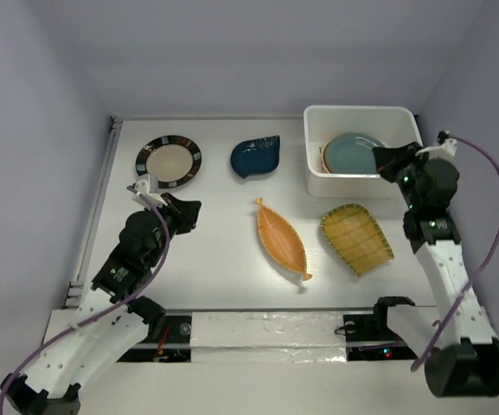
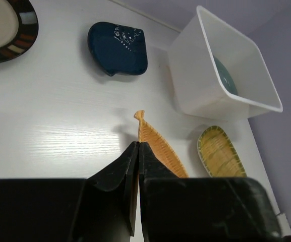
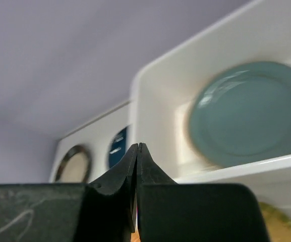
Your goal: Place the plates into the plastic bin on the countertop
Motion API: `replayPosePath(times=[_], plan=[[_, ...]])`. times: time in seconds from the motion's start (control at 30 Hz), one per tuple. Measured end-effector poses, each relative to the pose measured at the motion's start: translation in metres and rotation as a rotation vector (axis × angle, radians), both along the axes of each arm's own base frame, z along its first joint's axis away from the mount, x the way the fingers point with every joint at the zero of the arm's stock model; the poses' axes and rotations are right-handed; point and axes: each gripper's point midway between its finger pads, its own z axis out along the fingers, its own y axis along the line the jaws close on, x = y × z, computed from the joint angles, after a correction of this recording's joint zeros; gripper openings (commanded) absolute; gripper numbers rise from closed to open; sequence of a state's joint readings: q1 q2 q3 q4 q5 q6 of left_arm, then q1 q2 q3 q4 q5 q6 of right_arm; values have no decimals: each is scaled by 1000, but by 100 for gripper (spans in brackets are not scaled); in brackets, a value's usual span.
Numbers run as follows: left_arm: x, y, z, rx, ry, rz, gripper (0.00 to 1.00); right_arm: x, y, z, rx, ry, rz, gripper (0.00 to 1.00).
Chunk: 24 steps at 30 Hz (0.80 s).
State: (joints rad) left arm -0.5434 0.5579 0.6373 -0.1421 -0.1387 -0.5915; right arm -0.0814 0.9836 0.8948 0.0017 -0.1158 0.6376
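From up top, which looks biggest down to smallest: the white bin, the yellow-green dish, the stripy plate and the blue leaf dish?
1. white bin, clearly biggest
2. yellow-green dish and stripy plate: too alike to rank
3. blue leaf dish, smallest

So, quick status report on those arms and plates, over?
Left pincer shut, empty; right pincer shut, empty. Teal plate in plastic bin. Striped-rim plate, navy leaf dish, orange boat dish, yellow-green ribbed dish on countertop. Nothing blocking the bin.
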Motion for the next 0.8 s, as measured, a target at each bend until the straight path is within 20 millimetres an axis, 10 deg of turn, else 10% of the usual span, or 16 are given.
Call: replayPosePath(times=[0.23, 0.43, 0.8], plan=[[36, -3, -41, -99, 103, 153, 2, -59, 128, 17, 60, -149, 402, 0], [90, 40, -93, -126, 232, 413, 69, -87, 199, -29, 63, -57, 630, 0], [152, 130, -175, -276, 364, 711, 62, -116, 256, -54, 46, -28, 832, 5]])
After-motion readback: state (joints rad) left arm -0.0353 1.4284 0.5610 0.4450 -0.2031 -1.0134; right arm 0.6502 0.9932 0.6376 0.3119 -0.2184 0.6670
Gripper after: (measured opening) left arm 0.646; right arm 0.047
